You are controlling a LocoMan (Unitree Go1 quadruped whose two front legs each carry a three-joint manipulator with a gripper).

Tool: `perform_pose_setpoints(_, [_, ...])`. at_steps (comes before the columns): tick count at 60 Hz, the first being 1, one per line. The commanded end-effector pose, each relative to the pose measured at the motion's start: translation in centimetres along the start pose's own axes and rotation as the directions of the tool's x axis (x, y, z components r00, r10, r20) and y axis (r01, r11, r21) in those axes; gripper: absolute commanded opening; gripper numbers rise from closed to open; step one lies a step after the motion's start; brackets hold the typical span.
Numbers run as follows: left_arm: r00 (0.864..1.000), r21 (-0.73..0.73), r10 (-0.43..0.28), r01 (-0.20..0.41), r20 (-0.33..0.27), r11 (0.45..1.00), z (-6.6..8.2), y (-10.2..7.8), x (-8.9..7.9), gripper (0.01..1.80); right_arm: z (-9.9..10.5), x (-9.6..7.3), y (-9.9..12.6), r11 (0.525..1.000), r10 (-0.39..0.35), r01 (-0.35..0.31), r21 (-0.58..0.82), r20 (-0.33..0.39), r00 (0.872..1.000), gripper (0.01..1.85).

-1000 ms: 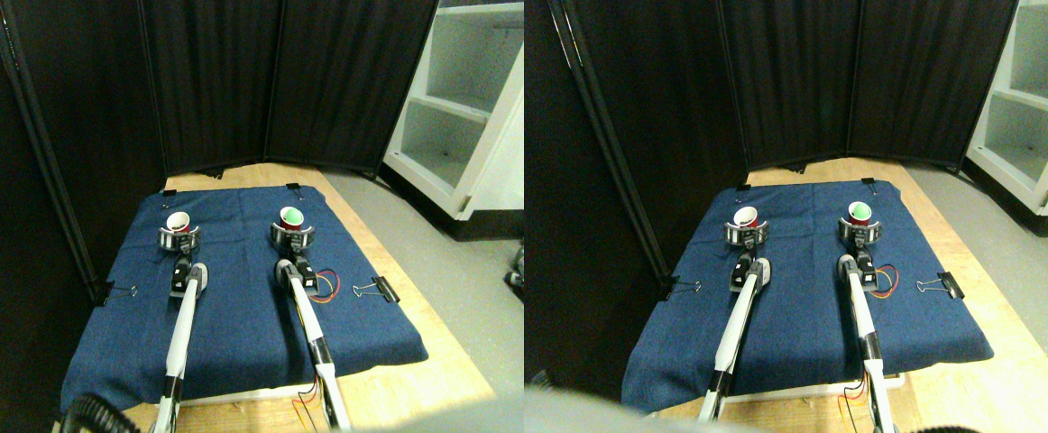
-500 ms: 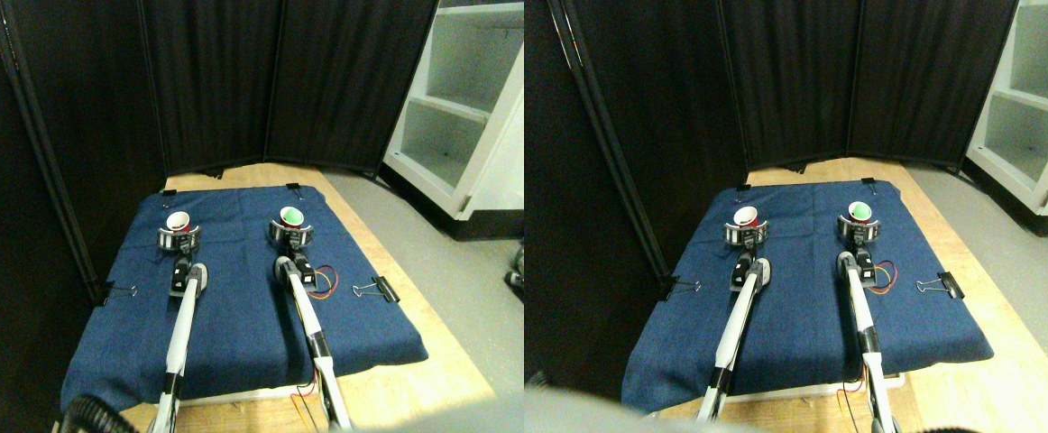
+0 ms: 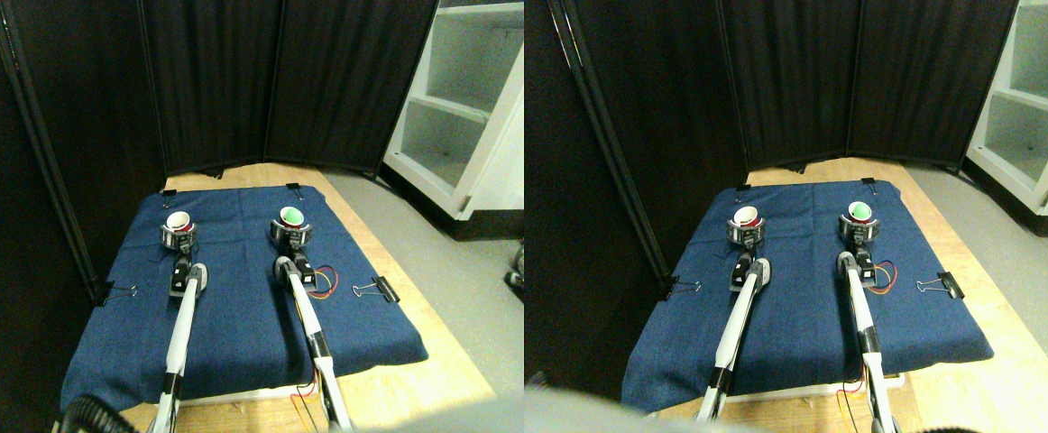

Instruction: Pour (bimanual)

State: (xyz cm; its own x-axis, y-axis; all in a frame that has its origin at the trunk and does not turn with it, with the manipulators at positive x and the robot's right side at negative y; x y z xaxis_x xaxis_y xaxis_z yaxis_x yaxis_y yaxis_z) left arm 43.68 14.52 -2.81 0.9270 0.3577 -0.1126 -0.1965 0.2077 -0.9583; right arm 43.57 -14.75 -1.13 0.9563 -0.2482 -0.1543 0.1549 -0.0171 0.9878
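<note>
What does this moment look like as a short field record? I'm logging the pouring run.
surface: blue cloth on a wooden board
left cup: red cup, white inside, upright, at the left gripper
right cup: green cup, upright, at the right gripper
cups: apart, side by side
clips: binder clip at the cloth's right edge
pouring: not begun

blue cloth (image 3: 244, 298) on wooden table (image 3: 416, 379), clipped at its edges. red cup (image 3: 179, 222) at 11 o'clock, left gripper (image 3: 179, 236) closing around it. green cup (image 3: 292, 217) at 1 o'clock, right gripper (image 3: 292, 233) closing around it.
</note>
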Motion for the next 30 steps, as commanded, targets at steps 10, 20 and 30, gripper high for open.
perform_pose_setpoints(10, [0.954, -0.062, 0.034, -0.017, 0.297, 0.998, -0.72, 0.60, 2.23, 0.33, 0.45, 1.62, 0.38, 0.995, -0.047, 0.031, 0.097, 0.166, 0.985, 0.33])
perform_pose_setpoints(20, [0.959, -0.070, 0.019, 0.001, 0.282, 0.998, -0.46, 0.40, 1.90, 0.33, 0.42, 1.56, 0.52, 0.995, -0.052, 0.035, 0.099, 0.181, 0.982, 0.33])
perform_pose_setpoints(30, [0.963, -0.053, 0.006, 0.009, 0.271, 0.999, -0.22, 0.06, 1.56, 0.33, 0.28, 1.34, 0.67, 0.997, -0.028, 0.014, 0.073, 0.194, 0.981, 0.33])
